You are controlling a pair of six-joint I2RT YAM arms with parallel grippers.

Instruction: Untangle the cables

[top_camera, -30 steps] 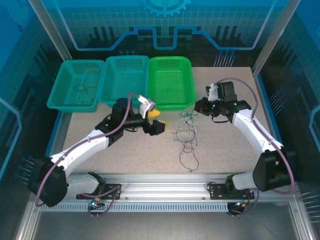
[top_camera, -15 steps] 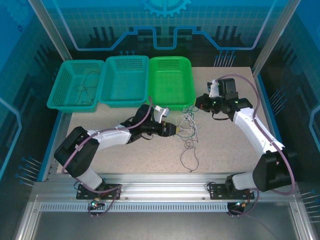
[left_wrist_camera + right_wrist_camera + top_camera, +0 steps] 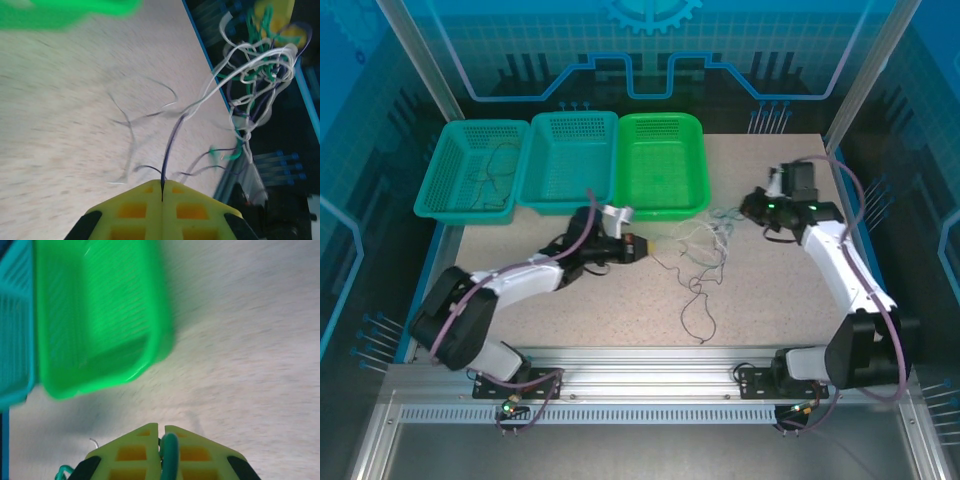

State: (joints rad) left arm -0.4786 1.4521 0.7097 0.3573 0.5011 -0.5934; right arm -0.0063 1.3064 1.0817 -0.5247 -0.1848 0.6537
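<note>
The cables [image 3: 718, 233] are hanging as one loose snarl above the tabletop [image 3: 570, 310], just near of the green basket [image 3: 660, 117] and strung between the two arms. The left jaws are clenching a dark strand [image 3: 169, 145] while the right jaws are clenching a green strand [image 3: 169, 452]. One thin wire [image 3: 496, 163] seems to be resting in the far-left teal basket [image 3: 432, 180], so the job is looking barely begun, with most strands waiting to be teased apart.

Bright even light; both wrist views show motion blur.
</note>
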